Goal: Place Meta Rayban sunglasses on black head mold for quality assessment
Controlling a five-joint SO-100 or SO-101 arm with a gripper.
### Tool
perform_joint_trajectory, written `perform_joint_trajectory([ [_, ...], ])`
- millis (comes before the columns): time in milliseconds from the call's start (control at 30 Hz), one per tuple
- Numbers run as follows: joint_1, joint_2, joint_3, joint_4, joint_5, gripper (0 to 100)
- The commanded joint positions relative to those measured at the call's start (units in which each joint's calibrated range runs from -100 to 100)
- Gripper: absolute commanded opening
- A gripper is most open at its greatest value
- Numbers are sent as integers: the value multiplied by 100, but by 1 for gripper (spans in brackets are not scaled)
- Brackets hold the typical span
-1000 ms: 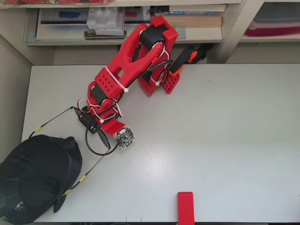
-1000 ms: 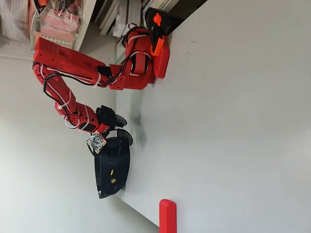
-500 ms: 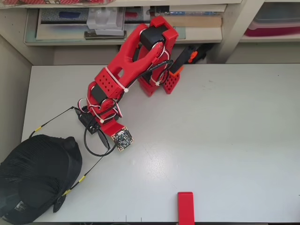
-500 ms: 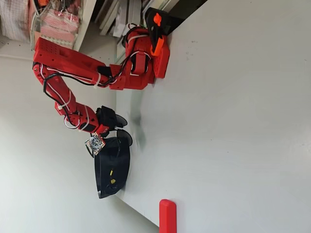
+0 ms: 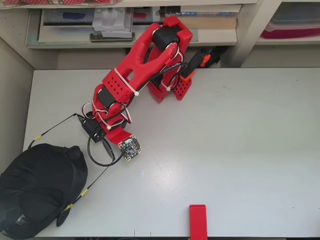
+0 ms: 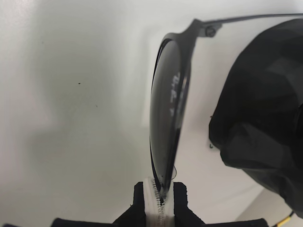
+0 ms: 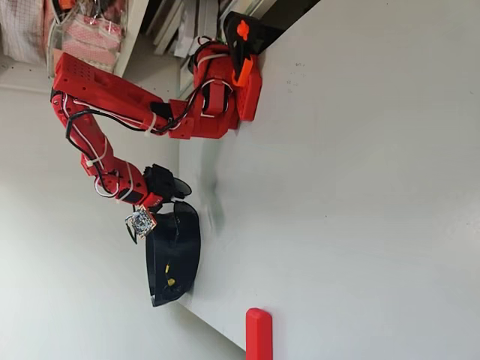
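Over the white table [image 5: 225, 150] my pincer [image 6: 159, 201] is clamped on the sunglasses [image 6: 168, 118], carried near the black head mold [image 5: 37, 190]; next I should slide their arms around it

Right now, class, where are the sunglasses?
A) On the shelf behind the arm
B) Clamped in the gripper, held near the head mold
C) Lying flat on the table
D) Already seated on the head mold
B: in the wrist view the gripper pinches the lens rim of the sunglasses, with the head mold just beside them.
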Motion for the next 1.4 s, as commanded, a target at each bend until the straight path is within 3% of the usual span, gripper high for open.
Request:
perform_joint_trajectory([
  [0, 230, -931, 135, -133, -51, 0],
  [267, 221, -990, 263, -142, -51, 0],
  [733, 204, 865, -1584, -142, 103, 0],
  [1367, 151, 1405, -2367, -47, 327, 0],
])
